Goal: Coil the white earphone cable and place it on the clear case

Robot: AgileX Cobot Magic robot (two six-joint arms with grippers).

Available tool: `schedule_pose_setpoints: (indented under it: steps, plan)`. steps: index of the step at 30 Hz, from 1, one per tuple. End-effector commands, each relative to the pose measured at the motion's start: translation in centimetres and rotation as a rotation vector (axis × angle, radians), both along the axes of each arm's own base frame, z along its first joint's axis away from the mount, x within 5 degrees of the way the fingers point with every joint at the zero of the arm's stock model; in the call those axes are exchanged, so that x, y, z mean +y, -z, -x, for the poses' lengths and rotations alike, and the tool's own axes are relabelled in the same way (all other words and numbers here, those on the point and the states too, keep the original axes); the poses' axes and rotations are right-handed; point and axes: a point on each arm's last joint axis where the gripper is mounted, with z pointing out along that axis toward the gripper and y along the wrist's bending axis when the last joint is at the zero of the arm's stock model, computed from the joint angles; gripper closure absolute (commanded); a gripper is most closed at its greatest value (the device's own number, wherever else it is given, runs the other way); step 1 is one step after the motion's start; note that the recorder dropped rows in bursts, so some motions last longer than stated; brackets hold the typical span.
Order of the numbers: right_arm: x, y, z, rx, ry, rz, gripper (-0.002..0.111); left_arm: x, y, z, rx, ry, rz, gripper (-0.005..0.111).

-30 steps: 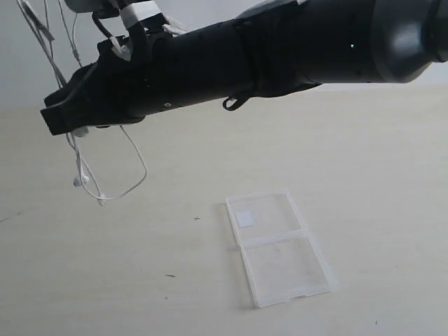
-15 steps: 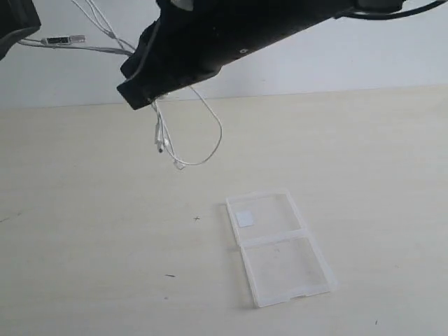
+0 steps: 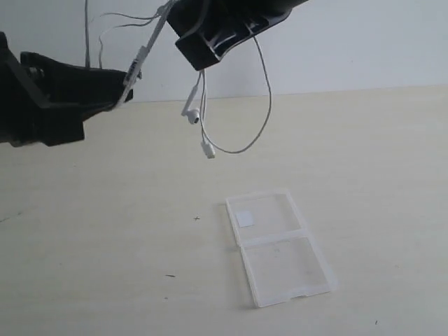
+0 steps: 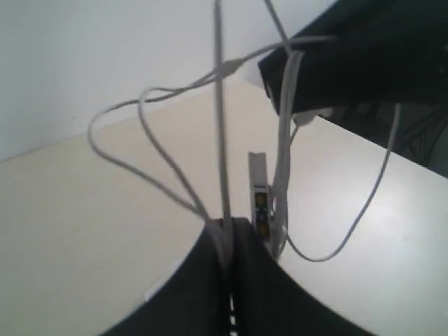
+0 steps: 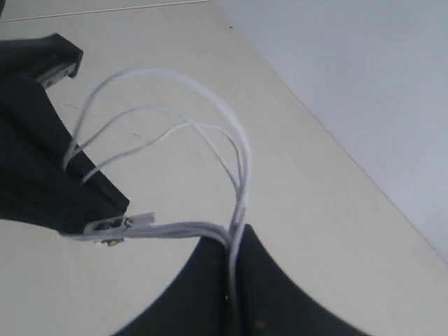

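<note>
Pinching thin white earphone cable (image 3: 270, 98) — left end effector (image 3: 123, 89), right end effector (image 3: 200, 60)

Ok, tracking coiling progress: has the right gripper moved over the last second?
Yes: the right gripper swung rightward and upward, from far left of the clear case to slightly left of it.

Clear case (image 3: 278, 247) on the table (image 3: 105, 245), earphone cable (image 3: 192, 115) in the air above, slightly left of it

The right claw (image 3: 203, 52) swung right and upward across the exterior view, carrying the white earphone cable (image 3: 269, 98); its dangling earbuds (image 3: 192, 115) rose, and the left claw (image 3: 115, 87) entered.
</note>
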Motion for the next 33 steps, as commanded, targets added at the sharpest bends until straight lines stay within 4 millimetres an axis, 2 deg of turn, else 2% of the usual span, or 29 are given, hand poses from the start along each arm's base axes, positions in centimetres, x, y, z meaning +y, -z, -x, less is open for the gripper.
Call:
schedule_pose_setpoints:
  steps: [1, 5, 7, 12, 19, 24, 33]
  plan:
    - [-0.6, -0.8, 0.3, -0.013, 0.014, -0.026, 0.108, -0.4, 1.1, -0.8, 0.025, 0.031, -0.045, 0.083]
    - [-0.4, 0.0, 0.2, 0.034, 0.003, 0.016, 0.108, -0.6, 0.2, -0.9, 0.011, 0.039, -0.007, 0.050]
    - [-0.4, 0.3, 0.0, 0.023, 0.008, 0.043, 0.108, -0.7, -0.5, -0.8, -0.002, 0.053, 0.009, 0.043]
    - [-1.0, 0.8, -1.1, -0.022, 0.103, 0.114, 0.108, -0.8, -1.2, -0.2, -0.018, 0.085, 0.028, 0.045]
    - [-1.3, 1.3, -1.1, 0.018, 0.133, 0.157, 0.108, 0.2, -1.0, -1.2, -0.037, -0.066, -0.013, 0.045]
    - [-1.7, 1.5, -1.6, -0.018, 0.175, 0.208, 0.108, 0.1, -1.1, -1.1, -0.027, -0.059, 0.007, 0.045]
    - [-3.1, 2.0, -4.1, -0.096, 0.470, 0.260, 0.108, -0.2, -1.1, -0.9, -0.027, -0.010, 0.008, 0.045]
